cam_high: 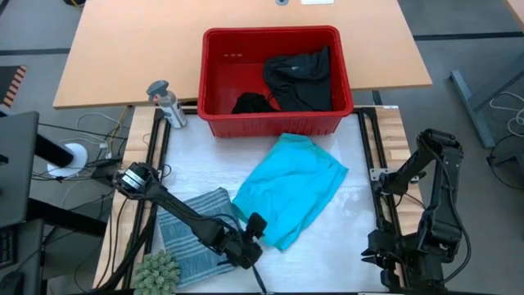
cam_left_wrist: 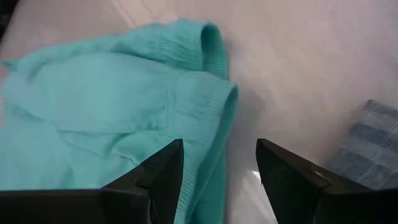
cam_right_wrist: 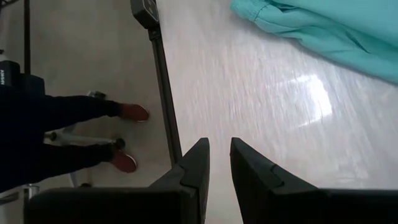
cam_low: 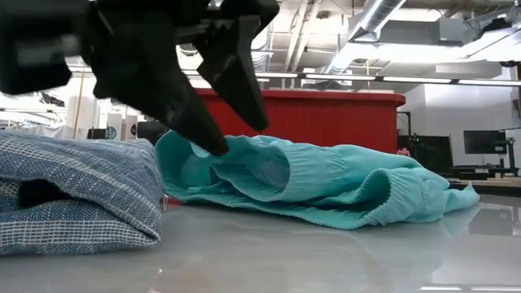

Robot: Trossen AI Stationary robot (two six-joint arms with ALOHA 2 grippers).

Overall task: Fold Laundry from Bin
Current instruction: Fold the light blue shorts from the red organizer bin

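Observation:
The red bin [cam_high: 214,82] stands at the table's far side with black garments [cam_high: 299,78] inside it. A turquoise garment [cam_high: 293,192] lies spread on the white table top. A blue-grey striped garment [cam_high: 192,233] lies folded at the near left. My left gripper [cam_left_wrist: 217,163] is open, low over the turquoise garment's near-left edge [cam_left_wrist: 219,118]. It also shows in the high view [cam_high: 255,229] and the low view [cam_low: 236,134]. My right gripper [cam_right_wrist: 219,163] waits at the table's near right edge, slightly open, with nothing between its fingers. My left gripper slants down over the turquoise garment's near-left edge [cam_low: 213,167], one finger on each side of the hem. Whether the lower fingertip [cam_low: 213,145] touches the cloth, I cannot tell.
A small grey bottle [cam_high: 166,102] stands left of the bin. A green spiky ball [cam_high: 157,274] lies at the near left corner. A person's feet in red shoes [cam_right_wrist: 132,113] stand on the floor beyond the table's near rail [cam_right_wrist: 166,93].

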